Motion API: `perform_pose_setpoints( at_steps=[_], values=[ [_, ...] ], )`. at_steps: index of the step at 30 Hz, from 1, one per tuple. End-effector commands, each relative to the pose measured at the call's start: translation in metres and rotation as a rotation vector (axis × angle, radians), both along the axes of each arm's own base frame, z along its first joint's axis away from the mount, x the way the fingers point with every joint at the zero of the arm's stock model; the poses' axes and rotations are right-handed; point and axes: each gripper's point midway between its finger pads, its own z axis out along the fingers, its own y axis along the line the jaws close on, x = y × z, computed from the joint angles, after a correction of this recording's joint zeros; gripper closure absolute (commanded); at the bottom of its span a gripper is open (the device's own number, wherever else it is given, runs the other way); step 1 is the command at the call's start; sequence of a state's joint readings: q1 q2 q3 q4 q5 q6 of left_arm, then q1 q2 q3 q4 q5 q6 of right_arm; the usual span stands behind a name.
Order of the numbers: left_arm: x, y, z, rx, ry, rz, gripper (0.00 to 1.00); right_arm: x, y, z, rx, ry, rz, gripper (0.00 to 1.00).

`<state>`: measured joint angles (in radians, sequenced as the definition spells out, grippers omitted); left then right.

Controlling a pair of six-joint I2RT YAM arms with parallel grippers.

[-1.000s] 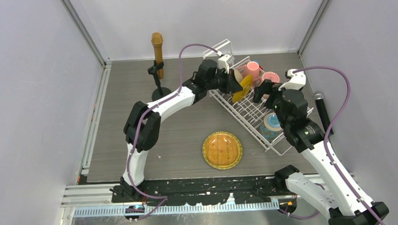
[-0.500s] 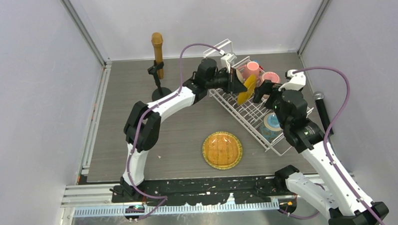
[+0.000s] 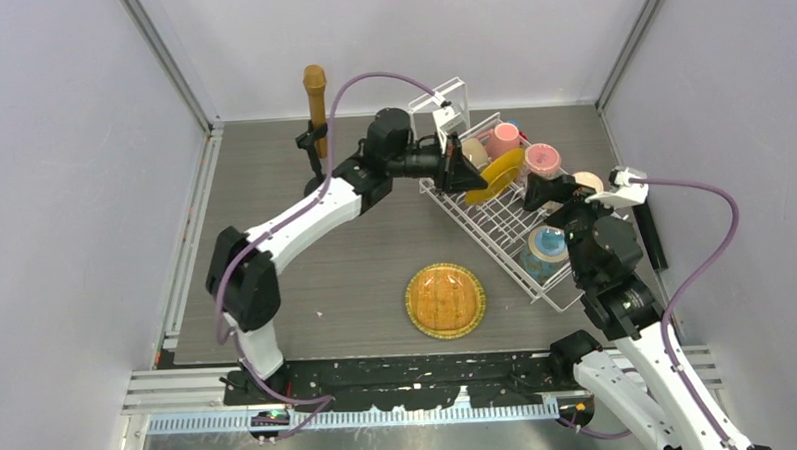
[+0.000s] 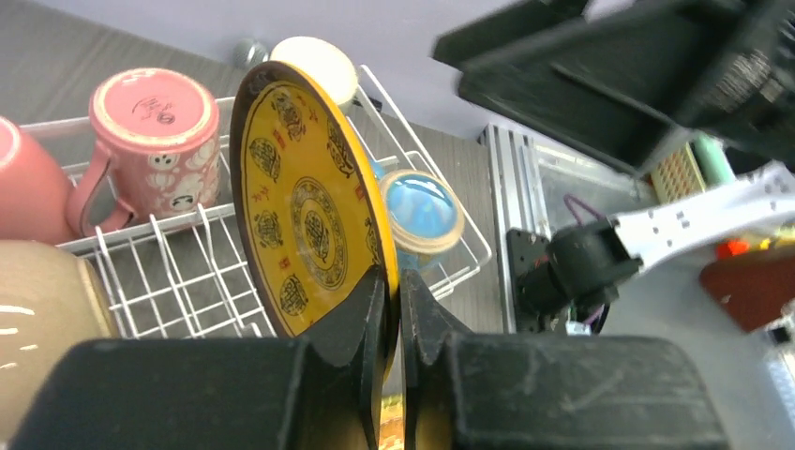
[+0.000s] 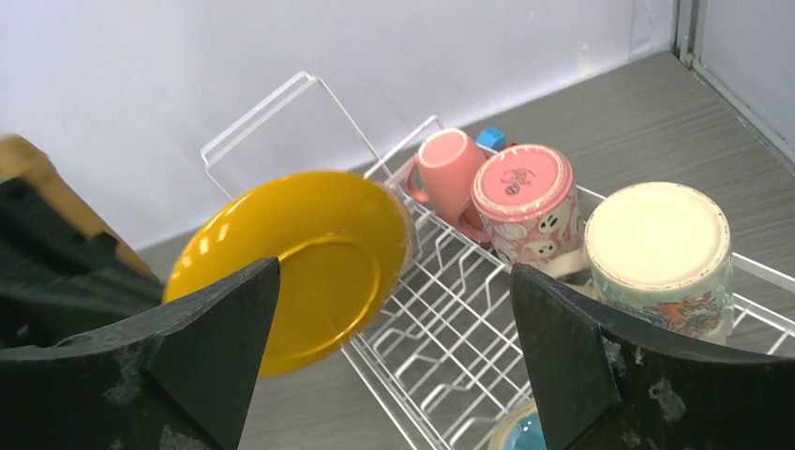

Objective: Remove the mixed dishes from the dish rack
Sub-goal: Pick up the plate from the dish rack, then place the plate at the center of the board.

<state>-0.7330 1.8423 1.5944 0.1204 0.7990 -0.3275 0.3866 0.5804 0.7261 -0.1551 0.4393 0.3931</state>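
My left gripper [image 3: 465,175] is shut on the rim of a yellow-orange patterned plate [image 3: 500,173] and holds it tilted above the far end of the white wire dish rack [image 3: 487,225]. In the left wrist view the plate [image 4: 309,216] stands on edge between my fingers. My right gripper [image 3: 545,190] is open and empty, just right of the plate, over the rack. In the rack are a pink mug [image 5: 445,169], a patterned pink mug [image 5: 525,197], a cream mug [image 5: 661,244], a blue-lined cup [image 3: 547,245] and a beige bowl [image 4: 47,319]. A second patterned plate [image 3: 445,300] lies flat on the table.
A brown microphone [image 3: 315,98] on a black stand stands at the back left of the rack. A black microphone [image 3: 647,226] lies along the right wall. The rack's tall wire loop [image 5: 281,122] rises at its far end. Walls close in on both sides.
My left arm has swung its elbow left and tipped the plate flatter above the rack. My right gripper has barely moved and is still beside the plate.
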Motion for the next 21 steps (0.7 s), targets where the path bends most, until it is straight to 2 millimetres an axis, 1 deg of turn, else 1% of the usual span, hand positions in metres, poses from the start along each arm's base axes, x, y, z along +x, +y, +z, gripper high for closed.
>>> perform_pose_setpoints(
  at_steps=[1,2,3,4,5,6,7,8,9,10,11,12,13,14,15,16,17,18,19,20,21],
  values=[
    [-0.047,0.034,0.025,0.027,-0.281,-0.166,1.00,-0.004,-0.007,0.032,0.130,-0.134,-0.042,0.00],
    [-0.054,0.041,0.019,0.064,-0.317,-0.188,1.00,-0.004,-0.006,0.035,0.139,-0.130,-0.036,0.00],
    [-0.060,0.049,0.012,0.108,-0.372,-0.206,1.00,-0.004,-0.004,0.030,0.131,-0.101,-0.029,0.00],
    [-0.066,0.057,0.002,0.168,-0.423,-0.224,1.00,-0.001,0.000,0.034,0.138,-0.089,-0.014,0.00],
    [-0.069,0.064,-0.006,0.232,-0.476,-0.226,1.00,0.000,0.002,0.027,0.127,-0.046,-0.008,0.00],
    [-0.072,0.071,-0.016,0.306,-0.530,-0.221,1.00,0.003,0.008,0.031,0.131,-0.026,0.009,0.00],
    [-0.072,0.078,-0.023,0.381,-0.603,-0.211,1.00,0.008,0.011,0.019,0.118,0.032,0.012,0.00],
    [-0.073,0.084,-0.032,0.467,-0.659,-0.199,1.00,0.009,0.014,0.026,0.124,0.033,0.023,0.01],
    [-0.076,0.092,-0.040,0.541,-0.732,-0.207,1.00,0.012,0.016,0.015,0.115,0.086,0.025,0.01],
    [-0.077,0.098,-0.044,0.596,-0.798,-0.204,1.00,0.012,0.019,0.022,0.122,0.082,0.037,0.01],
    [-0.078,0.102,-0.046,0.634,-0.861,-0.199,1.00,0.016,0.022,0.016,0.118,0.115,0.041,0.01],
    [-0.074,0.107,-0.047,0.670,-0.923,-0.171,1.00,0.015,0.025,0.020,0.119,0.130,0.058,0.01],
    [-0.072,0.109,-0.045,0.675,-0.967,-0.146,1.00,0.018,0.029,0.016,0.117,0.159,0.069,0.01],
    [-0.072,0.111,-0.042,0.666,-1.004,-0.126,1.00,0.015,0.033,0.019,0.117,0.181,0.091,0.02],
    [-0.074,0.114,-0.038,0.649,-1.030,-0.112,1.00,0.018,0.037,0.014,0.119,0.216,0.098,0.02],
    [-0.076,0.116,-0.036,0.634,-1.050,-0.103,1.00,0.015,0.040,0.016,0.119,0.242,0.116,0.03],
    [-0.077,0.119,-0.032,0.618,-1.069,-0.092,1.00,0.017,0.043,0.010,0.115,0.275,0.125,0.05],
    [-0.079,0.121,-0.030,0.607,-1.082,-0.084,1.00,0.014,0.048,0.009,0.114,0.308,0.151,0.06],
    [-0.080,0.123,-0.028,0.598,-1.096,-0.078,1.00,0.016,0.052,0.003,0.110,0.342,0.164,0.07],
    [-0.081,0.126,-0.027,0.596,-1.105,-0.073,1.00,0.012,0.059,0.001,0.111,0.374,0.203,0.08],
    [-0.082,0.127,-0.026,0.594,-1.114,-0.068,1.00,0.014,0.064,-0.005,0.103,0.405,0.223,0.09]
  ],
)
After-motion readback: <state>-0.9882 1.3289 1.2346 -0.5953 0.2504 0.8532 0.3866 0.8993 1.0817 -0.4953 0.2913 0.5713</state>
